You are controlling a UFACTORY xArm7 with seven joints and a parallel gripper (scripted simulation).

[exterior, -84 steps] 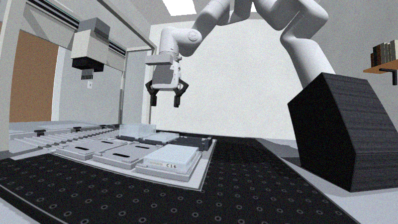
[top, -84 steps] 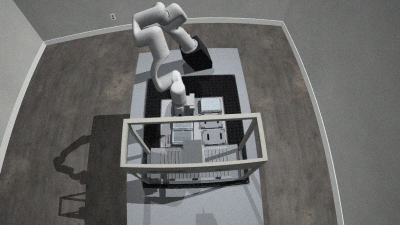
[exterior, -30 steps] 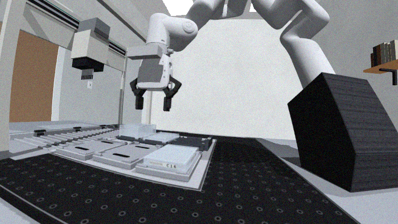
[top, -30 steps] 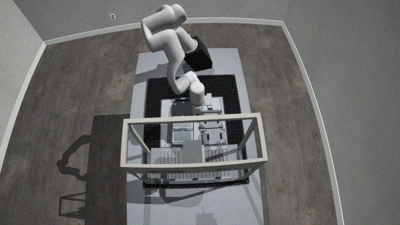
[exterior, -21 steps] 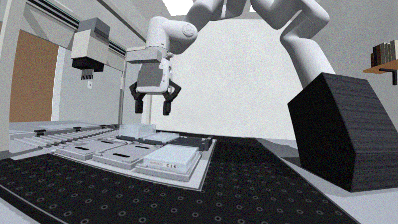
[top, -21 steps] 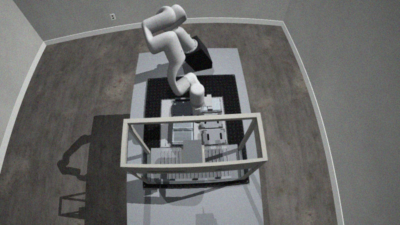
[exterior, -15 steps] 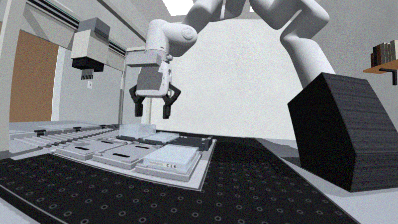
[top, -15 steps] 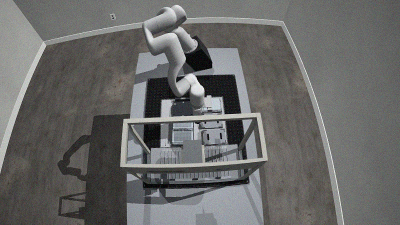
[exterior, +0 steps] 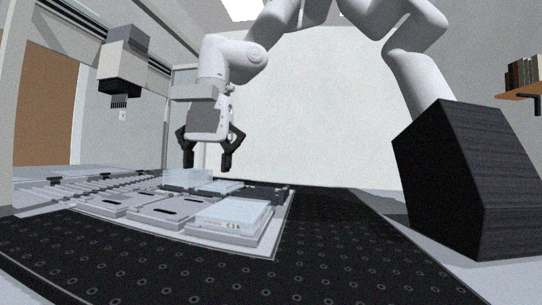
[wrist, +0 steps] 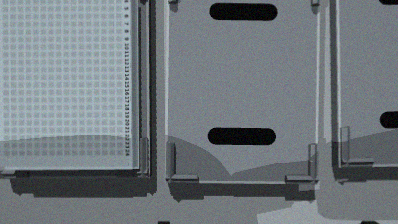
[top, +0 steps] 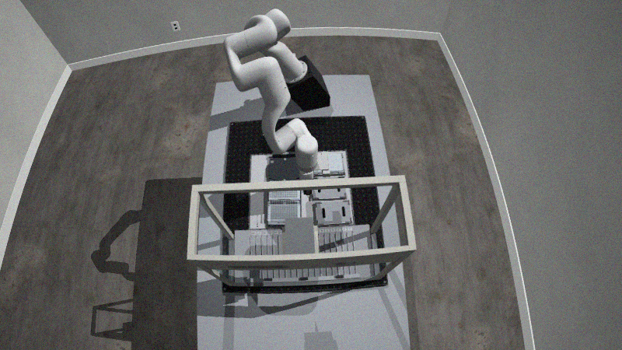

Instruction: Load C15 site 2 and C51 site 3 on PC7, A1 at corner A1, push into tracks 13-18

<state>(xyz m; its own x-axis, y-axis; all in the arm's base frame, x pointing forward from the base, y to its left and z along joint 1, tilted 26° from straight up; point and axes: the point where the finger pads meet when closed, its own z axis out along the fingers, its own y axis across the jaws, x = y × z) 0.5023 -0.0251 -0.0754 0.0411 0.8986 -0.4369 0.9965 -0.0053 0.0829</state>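
PC7 (exterior: 265, 194) lies on the apron, not yet in the rails. The gripper (exterior: 206, 163), fingers wide apart and holding nothing, hovers over bare nest S2 (wrist: 242, 75). C16 (exterior: 233, 217) sits nested beside it. C15 (exterior: 219, 186) and C51 (exterior: 186, 176) appear loaded, so pushing in remains.

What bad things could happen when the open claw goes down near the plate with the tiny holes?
1. The open gripper hangs above the bays. Coming down, a finger might hit a raised corner locator instead of sliding past it.
2. Plate C16 sits close against its bay wall, so a slightly off grip could tilt it.
3. The pipetting head hangs beside the wrist, and a sideways swing might bump it.
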